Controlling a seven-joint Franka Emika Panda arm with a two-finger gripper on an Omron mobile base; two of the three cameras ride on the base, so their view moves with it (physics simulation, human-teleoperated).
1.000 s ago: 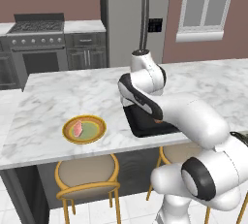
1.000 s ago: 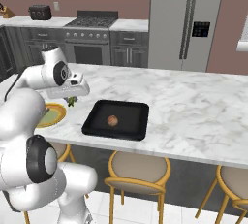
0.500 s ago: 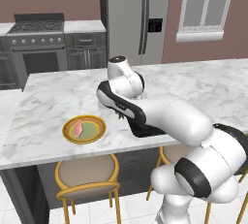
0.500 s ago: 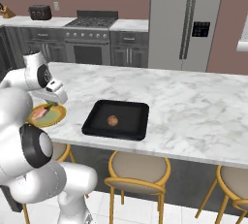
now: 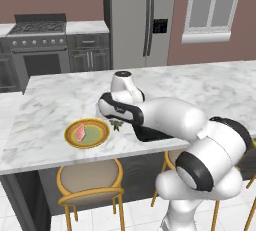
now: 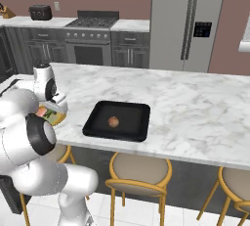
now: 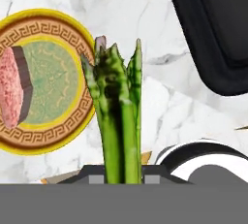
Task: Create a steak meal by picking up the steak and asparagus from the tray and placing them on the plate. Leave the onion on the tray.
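Observation:
My gripper (image 5: 116, 123) is shut on the asparagus (image 7: 116, 121), a bunch of thin green stalks. It hangs above the marble just right of the plate (image 5: 88, 145). In the hand view the stalks' tips overlap the plate's golden rim (image 7: 48, 24). The steak (image 7: 13, 93), a flat pink slab, lies on the left side of the plate's pale green centre and shows too as the steak (image 5: 80, 134) in the left base view. The onion (image 6: 113, 121), a small reddish-brown ball, sits alone in the black tray (image 6: 93, 129). My arm hides most of the tray (image 5: 145, 135) in the left base view.
The plate and tray sit near the front edge of a marble island (image 6: 195, 107). Stools with golden frames (image 6: 139, 181) stand under that edge. A stove (image 5: 39, 50) and a steel fridge (image 5: 145, 20) line the far wall. Bare marble stretches behind and to the right of the tray.
The arm has swung left from over the tray to the plate's right side, carrying the asparagus. Steak, plate, onion and tray have stayed in place.

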